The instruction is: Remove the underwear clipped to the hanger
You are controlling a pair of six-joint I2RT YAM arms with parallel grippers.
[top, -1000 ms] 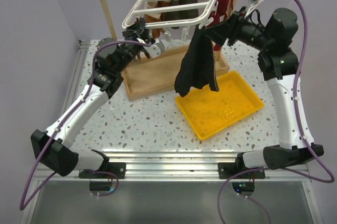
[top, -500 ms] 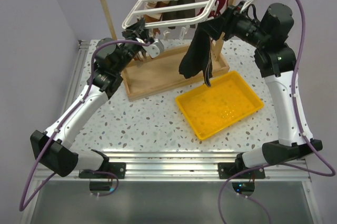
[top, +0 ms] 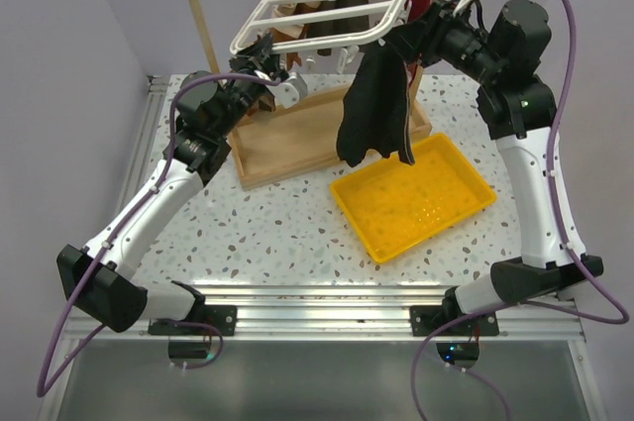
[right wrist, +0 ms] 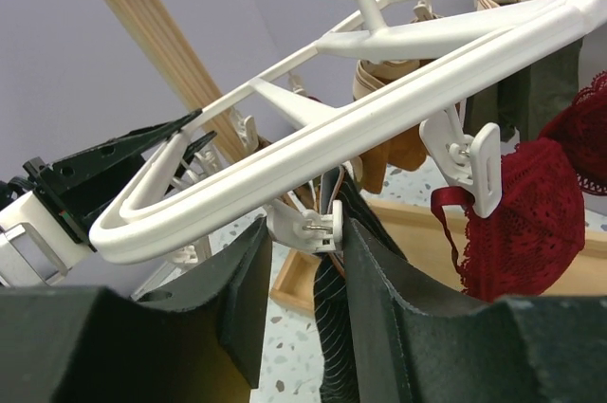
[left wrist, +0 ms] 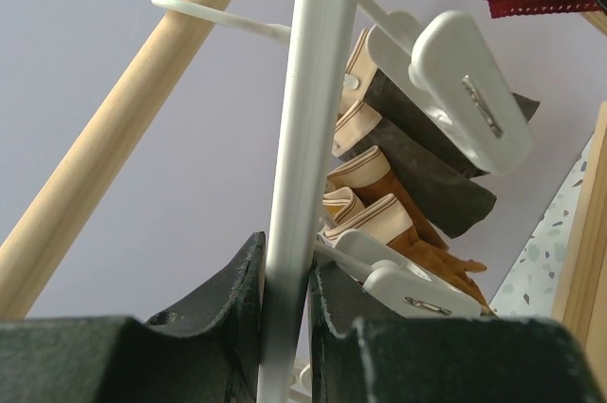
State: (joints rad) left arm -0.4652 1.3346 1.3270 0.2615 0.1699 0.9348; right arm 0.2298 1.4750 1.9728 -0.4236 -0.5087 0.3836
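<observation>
The white hanger (top: 327,5) hangs from the wooden stand's top bar. My left gripper (top: 265,50) is shut on the hanger's near-left rim bar (left wrist: 308,137). Brown underwear (left wrist: 417,232) and dark grey underwear (left wrist: 427,166) with beige waistbands hang from clips behind it. My right gripper (top: 401,45) is at the hanger's front right corner. Its fingers press both sides of a white clip (right wrist: 318,228), and the black striped underwear (right wrist: 341,327) hangs from that clip. The black underwear (top: 374,114) dangles over the stand's base and the yellow tray's far edge.
A yellow tray (top: 485,198) sits on the speckled table at right. The wooden stand (top: 203,15) rises from a wooden base box (top: 297,144). A red bra (right wrist: 531,204) is clipped to the hanger's right side, close to my right gripper.
My right gripper has moved up and back a little with the hanger's corner, and the black underwear has risen with it. The left arm has not moved.
</observation>
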